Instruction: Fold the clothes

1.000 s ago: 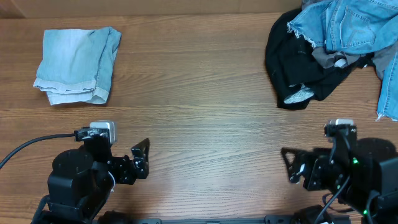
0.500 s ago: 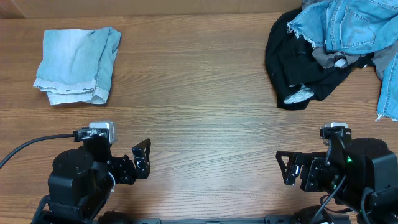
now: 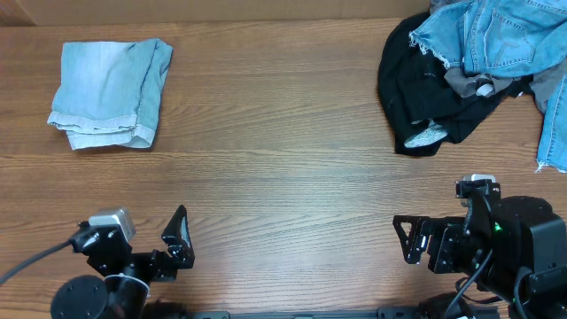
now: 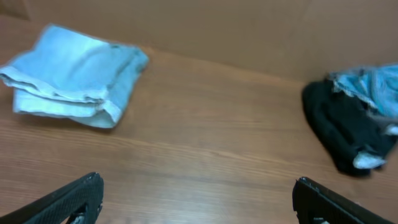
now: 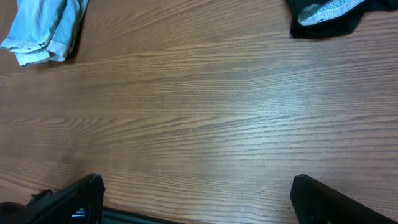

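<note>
A folded pale light-blue denim garment (image 3: 110, 93) lies at the table's far left; it also shows in the left wrist view (image 4: 74, 74) and the right wrist view (image 5: 43, 28). A pile of clothes sits at the far right: frayed mid-blue denim (image 3: 496, 35) on top of a black garment (image 3: 421, 89) with a grey piece (image 3: 465, 82). The black garment shows in the left wrist view (image 4: 342, 130) and the right wrist view (image 5: 323, 15). My left gripper (image 3: 177, 237) is open and empty near the front left edge. My right gripper (image 3: 407, 239) is open and empty near the front right edge.
The wooden table (image 3: 283, 159) spans the view. More blue denim (image 3: 554, 124) hangs at the right edge. A black cable (image 3: 35, 266) runs from the left gripper's camera.
The left arm has pulled back toward the front edge and turned, its gripper now further left. The right arm has barely moved. The clothes lie as before.
</note>
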`<action>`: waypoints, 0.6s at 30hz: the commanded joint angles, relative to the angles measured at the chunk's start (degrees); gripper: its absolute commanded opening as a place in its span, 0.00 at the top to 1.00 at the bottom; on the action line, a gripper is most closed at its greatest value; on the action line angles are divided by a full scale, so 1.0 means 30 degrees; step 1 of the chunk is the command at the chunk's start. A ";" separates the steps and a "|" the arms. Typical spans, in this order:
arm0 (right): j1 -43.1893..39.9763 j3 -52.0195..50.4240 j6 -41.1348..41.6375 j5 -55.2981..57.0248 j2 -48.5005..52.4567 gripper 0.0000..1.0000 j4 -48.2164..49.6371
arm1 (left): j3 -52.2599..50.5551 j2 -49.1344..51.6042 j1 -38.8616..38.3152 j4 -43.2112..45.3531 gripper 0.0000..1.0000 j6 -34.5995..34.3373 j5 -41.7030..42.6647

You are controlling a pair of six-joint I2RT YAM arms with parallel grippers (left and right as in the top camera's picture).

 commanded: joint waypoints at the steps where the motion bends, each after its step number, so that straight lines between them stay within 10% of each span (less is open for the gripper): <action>1: 0.0073 -0.0066 0.0146 -0.0007 -0.0102 0.00 0.0044 | -0.3585 -0.2484 0.1800 0.2470 0.00 0.2011 0.2419; 8: 0.0073 -0.0066 0.0146 -0.0007 -0.0102 0.00 0.0044 | -0.9974 -0.4932 0.2397 0.8123 0.00 0.2127 0.3898; 18: 0.0073 -0.0066 0.0146 -0.0007 -0.0102 0.00 0.0044 | -1.3078 -0.6054 0.2769 0.8837 0.00 0.2178 0.3854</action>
